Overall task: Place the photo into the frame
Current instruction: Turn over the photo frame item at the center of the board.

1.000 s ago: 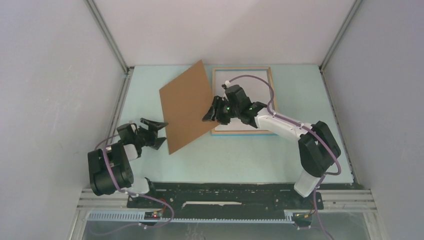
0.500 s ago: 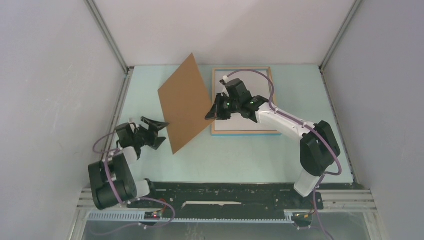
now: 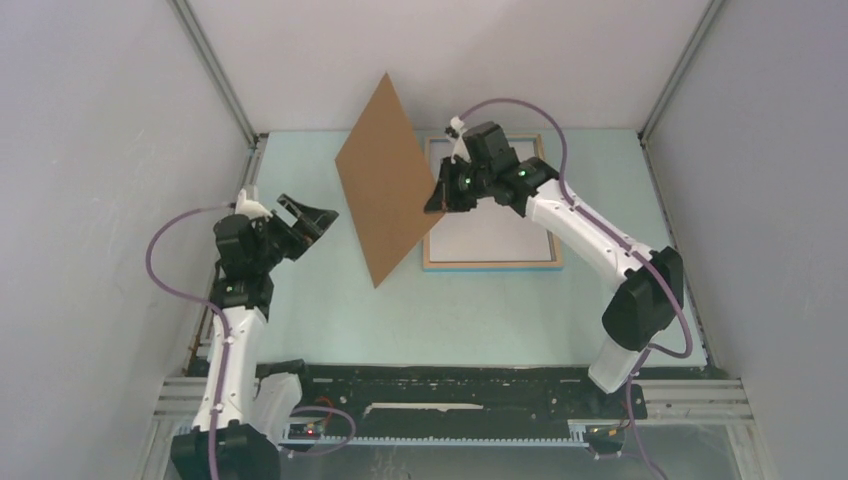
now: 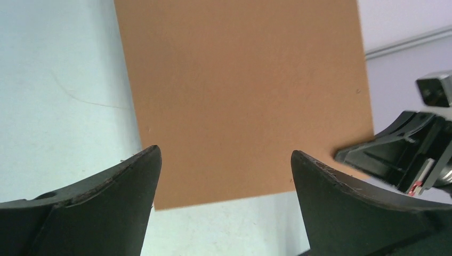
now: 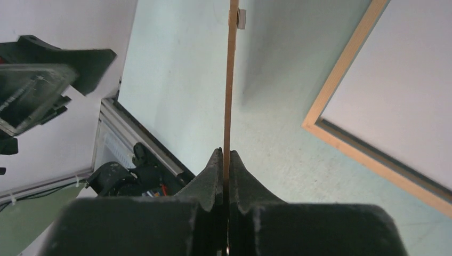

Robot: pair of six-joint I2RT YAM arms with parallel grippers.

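Nearest, at the left of the pale green table [image 3: 480, 310]: left gripper [image 3: 300, 222], fingers spread wide with nothing between them. Hangs above the tabletop, apart from everything, and faces the broad brown side of the backing board [image 3: 385, 180].

Farther in, at mid-table: that board, raised on edge and tilted, one corner pointing down. Cannot tell whether the low corner touches the surface. Clamped at its right edge by the right gripper [image 3: 437, 200], fingers pressed together on the thin sheet, seen edge-on from the right wrist.

Farthest, just beyond and right of the board: the frame [image 3: 490, 264], lying flat, light wood side up, turquoise showing along its near edge. Holds a white panel [image 3: 490, 225] in its opening; cannot tell whether this is the photo's back.
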